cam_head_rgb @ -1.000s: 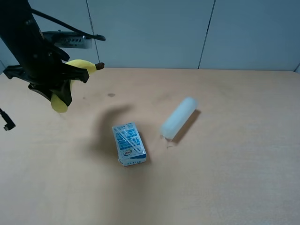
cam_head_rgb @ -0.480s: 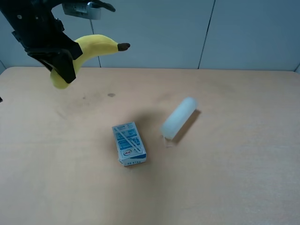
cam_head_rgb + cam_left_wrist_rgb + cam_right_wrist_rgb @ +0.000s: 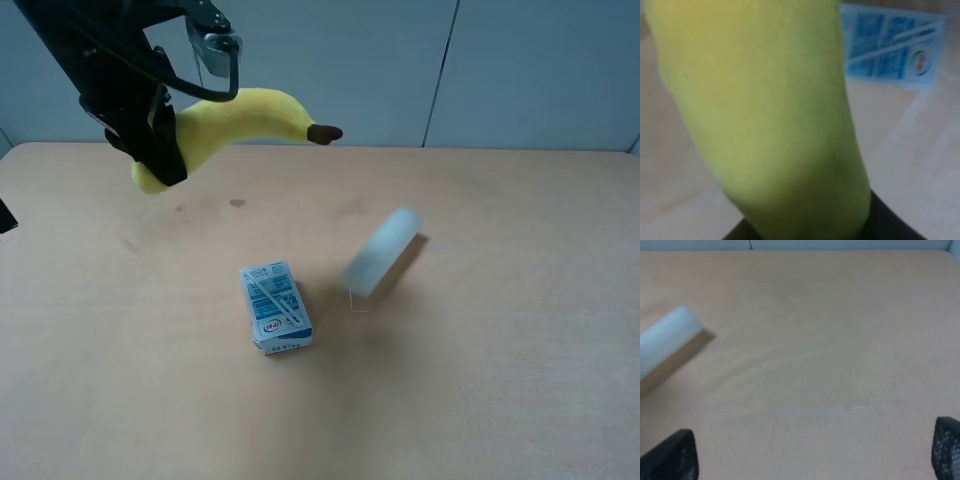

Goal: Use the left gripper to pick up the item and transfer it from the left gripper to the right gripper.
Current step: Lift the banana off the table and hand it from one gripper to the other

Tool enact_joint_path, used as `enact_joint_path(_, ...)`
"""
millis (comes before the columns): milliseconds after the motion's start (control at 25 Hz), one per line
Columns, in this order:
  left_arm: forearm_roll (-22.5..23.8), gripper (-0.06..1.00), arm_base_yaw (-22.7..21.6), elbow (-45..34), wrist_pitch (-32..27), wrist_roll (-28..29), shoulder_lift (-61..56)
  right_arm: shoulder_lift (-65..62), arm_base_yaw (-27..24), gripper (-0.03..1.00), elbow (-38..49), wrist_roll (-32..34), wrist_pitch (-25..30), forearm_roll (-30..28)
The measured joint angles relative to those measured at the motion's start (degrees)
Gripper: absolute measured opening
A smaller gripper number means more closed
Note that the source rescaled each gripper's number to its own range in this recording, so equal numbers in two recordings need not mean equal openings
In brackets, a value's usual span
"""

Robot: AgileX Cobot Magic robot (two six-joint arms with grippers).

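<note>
Lifted rightward since a second ago, the plush banana [image 3: 250, 111] sits gripped in my left claw [image 3: 160, 142]; right claw [image 3: 812, 456] spread wide.

You have a tan bench [image 3: 520, 400]: blue-white milk carton [image 3: 276, 307] lying flat, pale translucent cylinder [image 3: 382, 250] on its side nearby, not touching.

High camera looks down on the tabletop [image 3: 480, 400]; left wrist, tight against the banana [image 3: 765, 125], shares the carton [image 3: 276, 307] — right wrist the cylinder [image 3: 665, 342].
</note>
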State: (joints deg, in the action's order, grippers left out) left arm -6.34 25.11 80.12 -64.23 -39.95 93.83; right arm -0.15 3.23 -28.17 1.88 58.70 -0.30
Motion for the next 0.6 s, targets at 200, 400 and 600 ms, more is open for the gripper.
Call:
enact_joint_path(200, -4.0, 0.0, 4.3, 0.0, 0.4, -5.8, 3.4, 0.0, 0.0, 1.0, 0.0, 0.0, 0.0, 0.3)
enact_joint_path(400, -4.6, 0.0, 9.1, 0.0, 1.4, -8.5, 6.4, 2.6, 0.0, 1.0, 0.0, -0.8, -0.1, 4.0)
enact_joint_path(600, -4.7, 0.0, 11.5, 0.0, 2.9, -10.0, 7.4, 17.3, 0.0, 1.0, -3.5, -14.8, -4.2, 17.3)
